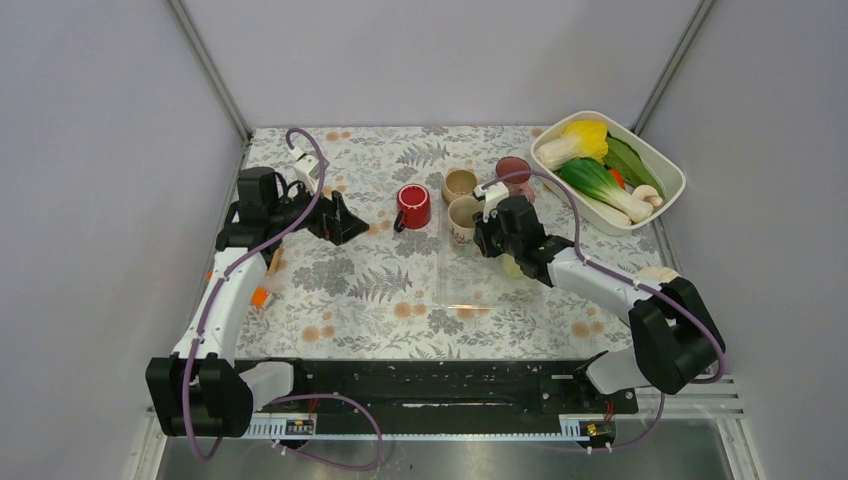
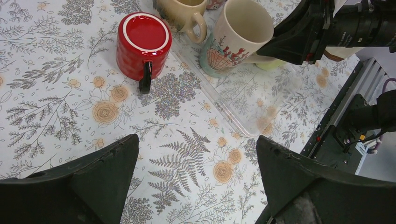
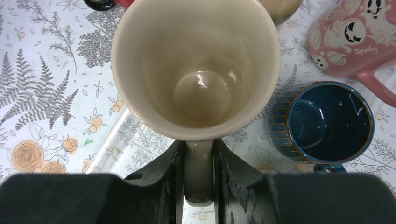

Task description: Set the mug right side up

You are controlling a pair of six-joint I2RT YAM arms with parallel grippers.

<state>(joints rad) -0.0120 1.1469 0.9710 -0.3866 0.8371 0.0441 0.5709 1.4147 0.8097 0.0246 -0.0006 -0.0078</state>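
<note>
My right gripper is shut on the handle of a cream mug with a painted seashell and red coral on its side. The mug's open mouth faces the right wrist camera. In the left wrist view this cream mug tilts with its mouth up, its base low over a clear tray, held by my right gripper. From above, the cream mug sits at the table's middle. A red mug stands upside down to its left, black handle toward my left gripper, which is open and holds nothing.
A beige mug and a pink ghost-print mug stand behind the cream one, and a blue mug stands to its right. A white basin of vegetables sits at the back right. The clear tray lies mid-table.
</note>
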